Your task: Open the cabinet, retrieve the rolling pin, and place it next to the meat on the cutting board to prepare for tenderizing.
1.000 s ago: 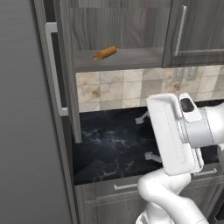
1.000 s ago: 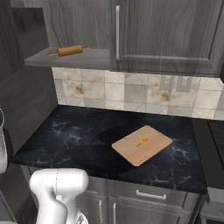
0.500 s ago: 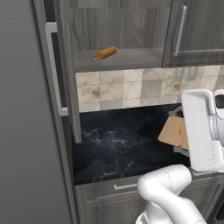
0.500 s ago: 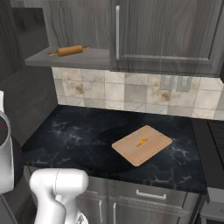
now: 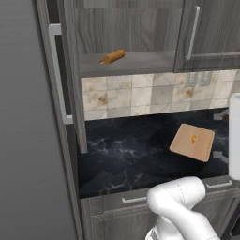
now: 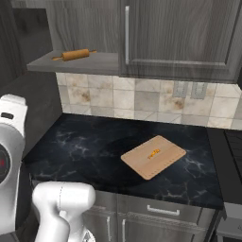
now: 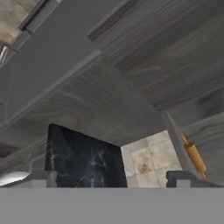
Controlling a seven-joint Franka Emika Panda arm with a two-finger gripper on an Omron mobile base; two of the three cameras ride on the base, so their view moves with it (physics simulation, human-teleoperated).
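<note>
The cabinet (image 5: pixel 213 33) has its left door (image 5: pixel 70 79) swung open and its right door (image 6: pixel 179 38) shut. On the bare shelf lies the orange-brown rolling pin (image 5: pixel 112 56) (image 6: pixel 75 55), seen too at the right of the hand view (image 7: pixel 194 157). The tan cutting board (image 5: pixel 192 142) (image 6: pixel 152 157) rests on the black counter with a small orange piece of meat (image 5: pixel 194 138) (image 6: pixel 153 153) on it. My gripper (image 5: pixel 219 135) (image 7: pixel 113 179) is open and holds nothing. It hangs in front of the counter and well below the shelf.
A tall grey panel (image 5: pixel 23 140) walls off the left side. The tiled backsplash (image 6: pixel 142 101) has outlets (image 6: pixel 189 90). Grey drawer fronts (image 6: pixel 160 212) run under the black counter (image 5: pixel 122 154). My white arm (image 6: pixel 9 165) rises at the left of the right base view.
The arm has swung right in the left base view, uncovering the cutting board, and has come into the right base view's left edge. The gripper has stayed open.
</note>
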